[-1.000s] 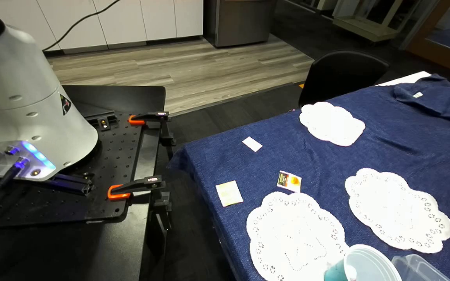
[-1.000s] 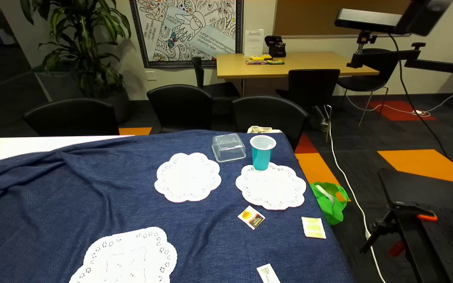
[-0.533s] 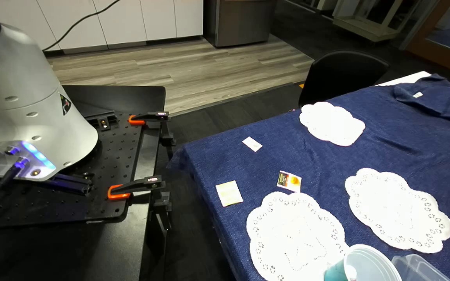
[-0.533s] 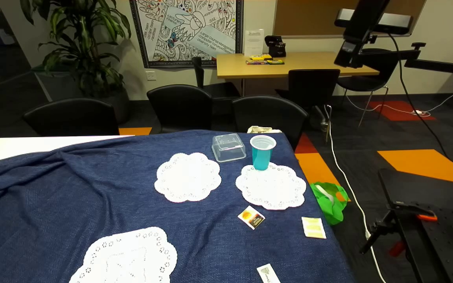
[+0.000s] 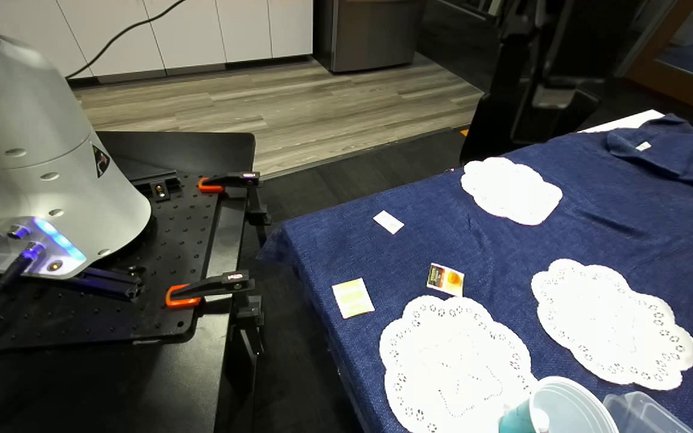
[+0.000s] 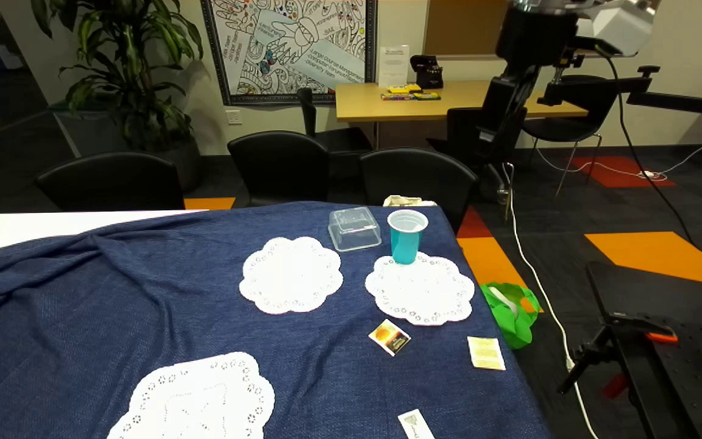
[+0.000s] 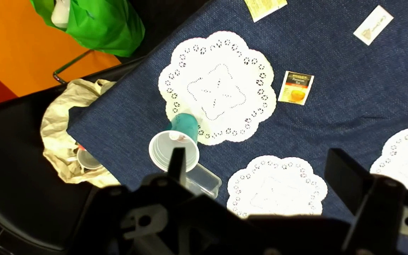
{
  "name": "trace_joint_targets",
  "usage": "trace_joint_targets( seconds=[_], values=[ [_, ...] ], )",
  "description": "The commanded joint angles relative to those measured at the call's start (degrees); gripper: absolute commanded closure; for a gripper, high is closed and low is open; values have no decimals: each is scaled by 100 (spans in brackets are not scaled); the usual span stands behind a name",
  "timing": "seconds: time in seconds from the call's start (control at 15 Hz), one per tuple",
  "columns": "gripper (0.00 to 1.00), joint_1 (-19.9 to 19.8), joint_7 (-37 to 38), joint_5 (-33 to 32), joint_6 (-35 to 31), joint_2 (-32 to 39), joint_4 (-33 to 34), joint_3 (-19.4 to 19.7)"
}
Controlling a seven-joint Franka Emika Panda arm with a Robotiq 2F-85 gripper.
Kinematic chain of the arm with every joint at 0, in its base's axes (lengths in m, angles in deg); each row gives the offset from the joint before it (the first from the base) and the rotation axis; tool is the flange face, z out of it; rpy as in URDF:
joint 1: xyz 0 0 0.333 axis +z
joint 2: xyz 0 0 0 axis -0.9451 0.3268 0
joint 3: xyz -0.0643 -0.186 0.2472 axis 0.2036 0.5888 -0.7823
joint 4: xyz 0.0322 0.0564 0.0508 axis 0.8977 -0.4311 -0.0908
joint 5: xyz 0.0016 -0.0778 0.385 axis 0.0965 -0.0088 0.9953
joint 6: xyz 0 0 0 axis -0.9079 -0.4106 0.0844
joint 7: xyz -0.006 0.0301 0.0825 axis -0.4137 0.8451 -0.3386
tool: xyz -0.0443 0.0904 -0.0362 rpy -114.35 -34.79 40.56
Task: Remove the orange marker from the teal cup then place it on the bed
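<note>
The teal cup [image 6: 405, 241] stands upright on the edge of a white doily at a corner of the navy-covered table [image 6: 333, 378]. It also shows in the wrist view [image 7: 186, 124] and partly at the bottom of an exterior view [image 5: 569, 409]. Inside it, the orange marker [image 7: 181, 139] shows only faintly, as a reddish streak with a pale round end. My gripper [image 7: 256, 156] is open and empty, high above the cloth. In the wrist view one finger [image 7: 177, 163] overlaps the cup's rim from above. The gripper also shows dark in both exterior views [image 6: 490, 141] [image 5: 536, 114].
A clear plastic box [image 6: 354, 229] stands beside the cup. Several white doilies [image 6: 292, 275] and packets [image 6: 389, 337] lie on the cloth. Black chairs [image 6: 418, 174] and a paper bag [image 7: 57, 131] are past the edge. A black stand arm [image 6: 686, 103] reaches in at the right.
My gripper has swung into both exterior views, coming down and toward the table from the upper right. The cup and the things on the cloth have not moved.
</note>
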Motion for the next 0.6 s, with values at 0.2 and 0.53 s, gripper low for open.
trace_joint_targets(
  seconds=[0.2,0.53],
  values=[
    [0,-3,-309,-130,-396,897,197,271],
    [0,43,-226,-73,-313,1075,135,373]
  ],
)
